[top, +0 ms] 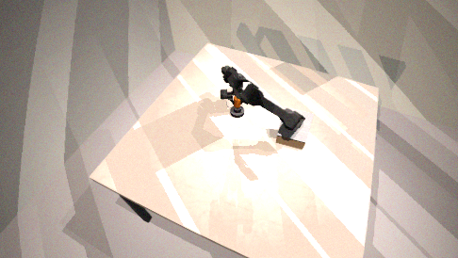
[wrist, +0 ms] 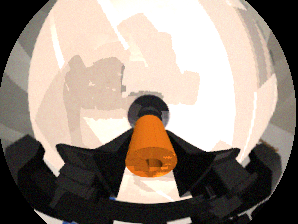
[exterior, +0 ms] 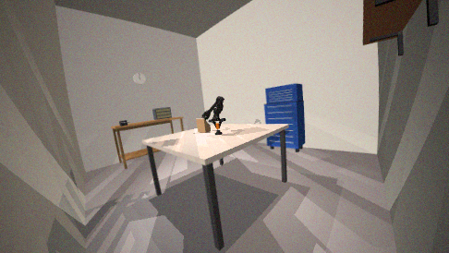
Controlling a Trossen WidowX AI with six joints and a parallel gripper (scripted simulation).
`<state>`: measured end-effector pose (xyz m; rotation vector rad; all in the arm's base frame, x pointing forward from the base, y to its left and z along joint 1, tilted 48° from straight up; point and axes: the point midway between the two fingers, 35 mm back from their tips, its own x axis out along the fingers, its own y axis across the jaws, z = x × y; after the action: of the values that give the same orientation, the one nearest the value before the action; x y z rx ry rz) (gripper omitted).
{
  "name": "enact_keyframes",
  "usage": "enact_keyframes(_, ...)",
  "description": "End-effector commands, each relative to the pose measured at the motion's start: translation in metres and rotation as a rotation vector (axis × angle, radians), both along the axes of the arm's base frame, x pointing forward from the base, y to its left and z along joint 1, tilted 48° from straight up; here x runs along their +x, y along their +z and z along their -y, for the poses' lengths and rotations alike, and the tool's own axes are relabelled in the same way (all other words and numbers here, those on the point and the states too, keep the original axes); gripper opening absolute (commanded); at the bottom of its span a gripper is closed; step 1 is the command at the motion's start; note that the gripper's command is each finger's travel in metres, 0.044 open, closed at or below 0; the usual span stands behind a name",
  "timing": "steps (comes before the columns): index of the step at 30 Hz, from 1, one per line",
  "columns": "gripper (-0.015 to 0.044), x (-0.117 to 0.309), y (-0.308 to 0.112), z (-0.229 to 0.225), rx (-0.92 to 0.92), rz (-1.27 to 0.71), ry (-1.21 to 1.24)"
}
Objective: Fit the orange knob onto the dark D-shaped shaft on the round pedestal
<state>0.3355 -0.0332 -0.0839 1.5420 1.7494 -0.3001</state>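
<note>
The orange knob (top: pixel 237 102) (exterior: pixel 218 126) (wrist: pixel 151 142) is upright between the fingers of my gripper (top: pixel 237 97) (exterior: pixel 217 121) (wrist: pixel 149 131), which is shut on it. In the wrist view the knob's near end shows a dark recess, and its far end is over the middle of the round dark pedestal (top: pixel 237 113) (exterior: pixel 218 133) (wrist: pixel 132 114). A short dark stretch shows between the knob's lower end and the pedestal's base, so the knob is not down on the base. How far the shaft is inside the knob is hidden, and so is the shaft's flat side.
The pedestal stands on the pale table (top: pixel 141 160) (exterior: pixel 185 149). A brown block (top: pixel 290 143) (exterior: pixel 202 125) stands under the arm's base. A blue tool cabinet (exterior: pixel 285 117) and a wooden bench (exterior: pixel 147 122) stand beyond the table. Patchy shadows cross the table top.
</note>
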Motion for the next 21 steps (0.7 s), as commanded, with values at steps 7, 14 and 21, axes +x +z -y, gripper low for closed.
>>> enact_keyframes(7,0.0,-0.0003,-0.0019,-0.0014,0.0,0.0,-0.002)
enact_keyframes(14,0.0,0.0,-0.003,-0.0025,0.0,0.0,-0.002)
enact_keyframes(21,0.0,-0.0008,-0.003,-0.0031,0.0,0.008,0.006)
